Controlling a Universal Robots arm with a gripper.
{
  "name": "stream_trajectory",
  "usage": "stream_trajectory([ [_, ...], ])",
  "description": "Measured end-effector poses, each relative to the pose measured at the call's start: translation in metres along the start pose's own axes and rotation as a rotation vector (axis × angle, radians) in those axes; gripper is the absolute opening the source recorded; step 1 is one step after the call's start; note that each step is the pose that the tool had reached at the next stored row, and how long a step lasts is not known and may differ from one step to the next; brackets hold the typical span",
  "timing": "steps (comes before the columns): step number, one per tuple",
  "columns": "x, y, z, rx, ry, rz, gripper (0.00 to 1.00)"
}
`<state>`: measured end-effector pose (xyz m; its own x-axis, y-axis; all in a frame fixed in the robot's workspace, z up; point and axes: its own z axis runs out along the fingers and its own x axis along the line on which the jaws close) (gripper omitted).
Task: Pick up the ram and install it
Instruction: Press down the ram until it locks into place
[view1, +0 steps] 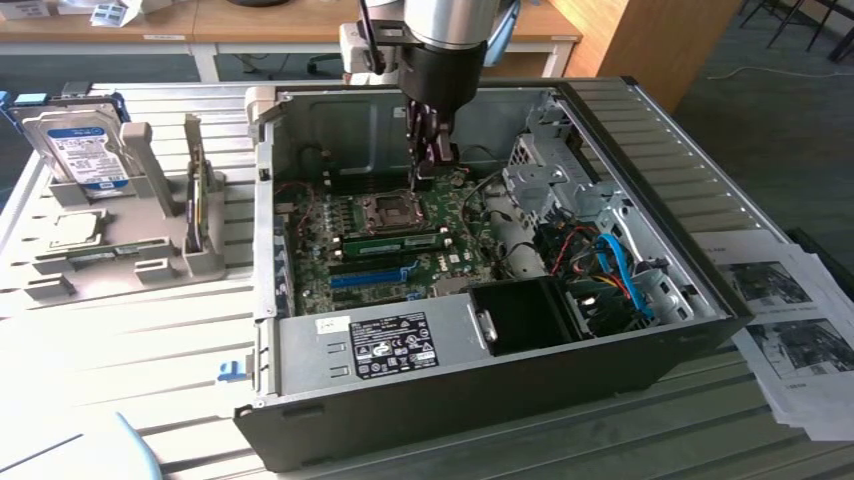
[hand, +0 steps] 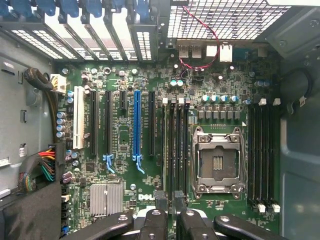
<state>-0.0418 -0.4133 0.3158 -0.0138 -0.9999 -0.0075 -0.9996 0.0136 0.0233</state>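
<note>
The ram is a thin green stick standing in a memory slot on the motherboard, between the CPU socket and the bright-blue slot. In the wrist view the ram appears edge-on in the slot beside the CPU socket. My gripper hangs inside the open computer case, raised above the far part of the board. Its dark fingers stand slightly apart, so the gripper is open with nothing between them.
On the exterior view's left, a grey stand holds a silver hard drive and a CPU chip. Inside the case are a power supply, a black fan shroud, a drive cage and cables. Printed papers lie at the right.
</note>
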Motion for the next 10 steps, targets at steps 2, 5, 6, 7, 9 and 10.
stream_trajectory([
  [2,0.0000,0.0000,0.0000,0.0000,0.0000,0.000,0.17],
  [5,0.0000,0.0000,0.0000,0.0000,0.0000,0.000,0.09],
  [6,0.0000,0.0000,0.0000,0.0000,0.0000,0.000,0.09],
  [7,0.0000,0.0000,0.0000,0.0000,0.0000,0.000,0.09],
  [9,0.0000,0.0000,0.0000,0.0000,0.0000,0.000,0.09],
  [10,0.0000,0.0000,0.0000,0.0000,0.0000,0.000,0.09],
])
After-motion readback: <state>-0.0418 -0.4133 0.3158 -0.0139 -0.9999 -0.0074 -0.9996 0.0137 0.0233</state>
